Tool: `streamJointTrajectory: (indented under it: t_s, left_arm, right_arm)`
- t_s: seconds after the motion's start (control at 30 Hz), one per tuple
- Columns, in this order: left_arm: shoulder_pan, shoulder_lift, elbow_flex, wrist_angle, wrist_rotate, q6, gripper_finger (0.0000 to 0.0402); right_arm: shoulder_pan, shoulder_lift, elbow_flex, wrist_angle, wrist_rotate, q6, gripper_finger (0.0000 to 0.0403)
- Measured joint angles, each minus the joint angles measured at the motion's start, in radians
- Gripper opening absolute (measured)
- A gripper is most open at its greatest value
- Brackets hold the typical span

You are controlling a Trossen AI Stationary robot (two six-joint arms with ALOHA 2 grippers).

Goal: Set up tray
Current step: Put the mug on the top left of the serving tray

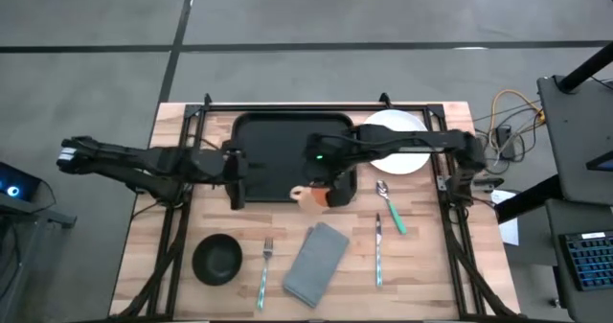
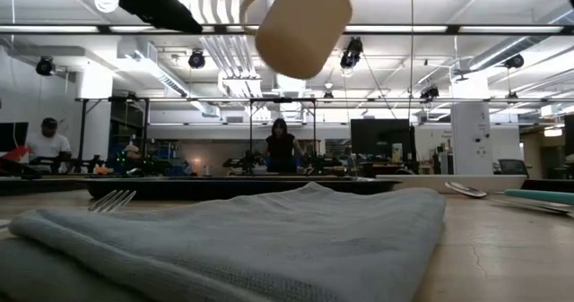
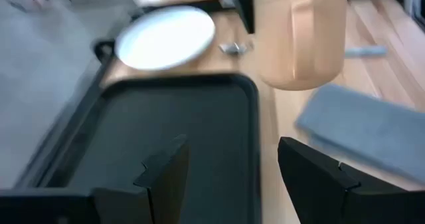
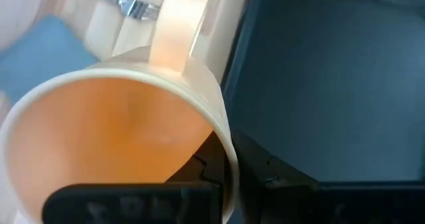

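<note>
The peach mug (image 1: 308,196) hangs in my right gripper (image 1: 328,191), lifted clear above the near right corner of the black tray (image 1: 278,150). In the low view the mug (image 2: 300,20) is tilted high over the grey napkin (image 2: 269,239). The right wrist view looks into the mug (image 4: 113,131), with the tray (image 4: 332,84) beside it. My left gripper (image 3: 229,171) is open and hovers over the tray's left end (image 1: 235,177), touching nothing that shows. The white plate (image 1: 397,141) rests on the table at the tray's right. My right gripper holds the mug by its rim wall (image 4: 222,151), on the side away from the handle (image 4: 179,24). One finger is inside the mug and one outside. The fingers come from above, from the table's right side. The mug is lifted clear and tilted.
On the near half of the table lie a black bowl (image 1: 217,259), a fork (image 1: 265,270), the folded grey napkin (image 1: 316,263), a knife (image 1: 378,251) and a green-handled spoon (image 1: 391,208). People stand in the room beyond the table in the low view.
</note>
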Motion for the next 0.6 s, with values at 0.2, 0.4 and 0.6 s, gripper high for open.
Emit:
streamJointTrajectory:
  t_s: [0.2, 0.4, 0.6]
  left_arm:
    - [0.038, 0.129, 0.108, -0.099, 0.119, 0.007, 0.0210]
    - [0.038, 0.195, 0.104, -0.102, 0.127, -0.034, 0.0210]
    - [0.039, 0.203, 0.094, -0.047, 0.128, -0.066, 0.0210]
  right_arm:
    - [0.002, 0.161, 0.167, -0.101, -0.037, -0.067, 0.0008]
    - [-0.002, 0.196, 0.220, -0.095, -0.036, -0.108, 0.0008]
    - [-0.006, 0.185, 0.208, -0.048, -0.014, -0.117, 0.0008]
